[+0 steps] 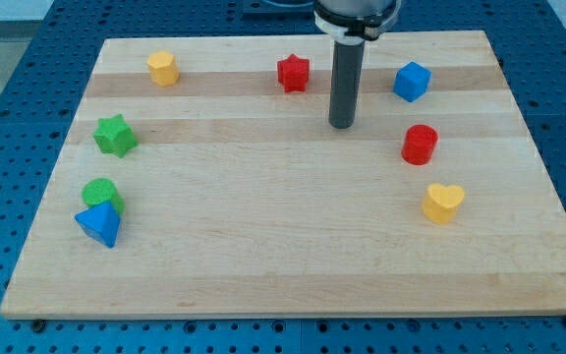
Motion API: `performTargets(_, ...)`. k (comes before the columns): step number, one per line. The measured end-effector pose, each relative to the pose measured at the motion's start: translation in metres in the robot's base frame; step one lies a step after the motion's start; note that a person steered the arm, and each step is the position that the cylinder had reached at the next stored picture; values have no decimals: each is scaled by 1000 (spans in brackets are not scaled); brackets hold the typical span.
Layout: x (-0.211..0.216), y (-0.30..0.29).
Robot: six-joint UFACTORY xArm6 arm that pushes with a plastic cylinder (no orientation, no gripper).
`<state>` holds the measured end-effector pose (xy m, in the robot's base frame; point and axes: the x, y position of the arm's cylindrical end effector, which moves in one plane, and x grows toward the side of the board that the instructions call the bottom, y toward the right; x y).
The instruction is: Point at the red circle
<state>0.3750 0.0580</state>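
The red circle [420, 145] is a short red cylinder at the view's right, middle height, on the wooden board [283, 256]. My tip [341, 125] is the lower end of the dark rod coming down from the view's top centre. It rests on the board to the left of the red circle and slightly above it, clearly apart from it. A red star [293, 73] lies up and to the left of my tip. A blue cube [412, 82] lies above the red circle.
A yellow heart [443, 203] lies just below the red circle. A yellow hexagon [163, 68] is at the top left. At the left are a green star [115, 135], a green circle [100, 193] and a blue triangle [99, 225] touching it.
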Motion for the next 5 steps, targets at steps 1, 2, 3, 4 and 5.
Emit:
performTargets(1,0,9)
performTargets(2,0,26)
performTargets(3,2,93)
performTargets(4,10,128)
performTargets(5,51,78)
